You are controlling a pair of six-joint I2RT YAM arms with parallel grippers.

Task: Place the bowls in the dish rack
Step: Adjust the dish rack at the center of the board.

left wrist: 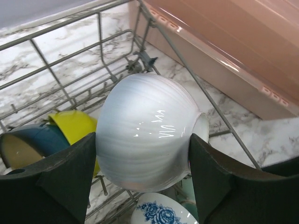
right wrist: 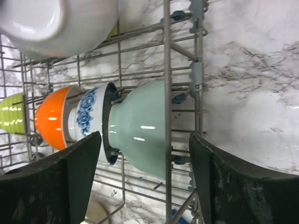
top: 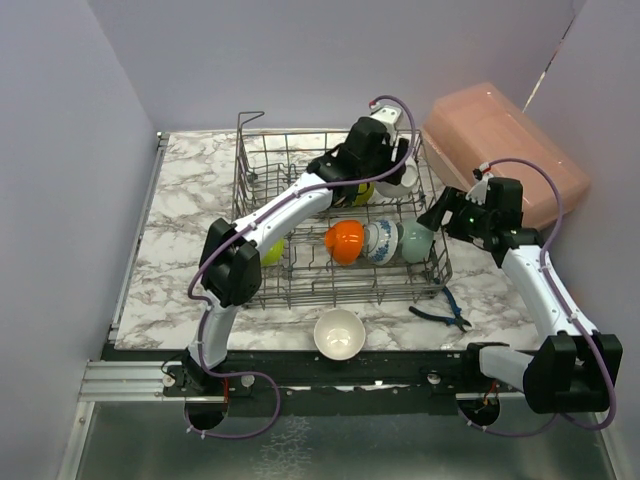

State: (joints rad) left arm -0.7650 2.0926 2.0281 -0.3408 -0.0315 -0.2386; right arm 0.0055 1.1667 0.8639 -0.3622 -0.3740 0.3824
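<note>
The left claw point(top: 388, 165) reaches across the dish rack point(top: 300, 292) to its far right corner. Only the left wrist view shows the grip plainly: both fingers point(left wrist: 70, 172) press the sides of a white bowl point(left wrist: 145, 130), tipped on its side over the rack wires. That view also catches a yellow bowl point(left wrist: 77, 126) and a dark teal bowl point(left wrist: 28, 144) deeper in the rack, the teal one hidden by the arm from above.

The right claw point(right wrist: 145, 182) hangs spread wide and empty over the rack's right wall. Its camera shows a mint green bowl point(right wrist: 142, 128), a blue-patterned bowl point(right wrist: 88, 116) and an orange bowl point(right wrist: 51, 119) nested on edge between the tines, with a lime green bowl point(right wrist: 11, 112) further left.

The top view shows a cream bowl point(top: 339, 333) upright on the bench point(top: 190, 230) just in front of the rack, pliers point(top: 440, 315) off the rack's front right corner, and a pink box point(top: 510, 150) beyond its right side.
</note>
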